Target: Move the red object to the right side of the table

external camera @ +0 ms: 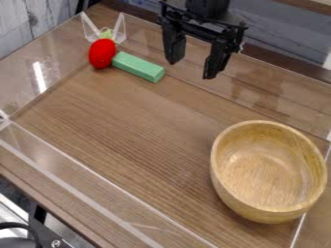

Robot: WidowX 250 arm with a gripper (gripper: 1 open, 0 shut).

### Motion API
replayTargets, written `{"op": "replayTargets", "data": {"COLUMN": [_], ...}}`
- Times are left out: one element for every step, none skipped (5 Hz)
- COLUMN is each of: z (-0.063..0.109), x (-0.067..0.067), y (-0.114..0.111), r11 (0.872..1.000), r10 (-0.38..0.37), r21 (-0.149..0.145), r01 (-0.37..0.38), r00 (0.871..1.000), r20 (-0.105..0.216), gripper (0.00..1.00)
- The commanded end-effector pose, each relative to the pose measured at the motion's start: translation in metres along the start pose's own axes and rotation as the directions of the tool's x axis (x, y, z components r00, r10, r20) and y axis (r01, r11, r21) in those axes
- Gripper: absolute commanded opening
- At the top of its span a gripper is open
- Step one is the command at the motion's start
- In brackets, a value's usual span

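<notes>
The black pincer (pixel 192 55) points straight down, jaws spread wide, gripping nothing.

I can read no text, label, brand, number or sign anywhere here, not on my claw and not on anything that lies on the table (pixel 116 116).

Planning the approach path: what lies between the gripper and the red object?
The green block lies between the open gripper and the red object, in the camera view.
</notes>
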State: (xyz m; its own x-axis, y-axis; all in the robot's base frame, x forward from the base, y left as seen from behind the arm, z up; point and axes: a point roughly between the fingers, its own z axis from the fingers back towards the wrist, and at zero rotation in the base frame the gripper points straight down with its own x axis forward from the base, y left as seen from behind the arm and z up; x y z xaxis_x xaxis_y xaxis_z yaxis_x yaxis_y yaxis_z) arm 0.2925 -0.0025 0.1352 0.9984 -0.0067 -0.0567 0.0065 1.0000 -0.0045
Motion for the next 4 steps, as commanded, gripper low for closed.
{"op": "replayTargets", "data": {"z": [-0.005,-0.004,-0.001,0.001], "x": [-0.001,-0.001,-0.002,0.001], "y": [0.016,0.049,0.094,0.131], "r11": [1.000,0.999,0.998,0.995], "r10": [0.014,0.042,0.065,0.091], "r21": [-0.001,0.004,0.011,0.022], "r01": [-0.014,-0.042,-0.066,-0.092], "r00": [1.000,0.999,0.997,0.993], "r20": [-0.006,0.019,0.048,0.078], "gripper": [1.00,1.00,1.00,1.00]}}
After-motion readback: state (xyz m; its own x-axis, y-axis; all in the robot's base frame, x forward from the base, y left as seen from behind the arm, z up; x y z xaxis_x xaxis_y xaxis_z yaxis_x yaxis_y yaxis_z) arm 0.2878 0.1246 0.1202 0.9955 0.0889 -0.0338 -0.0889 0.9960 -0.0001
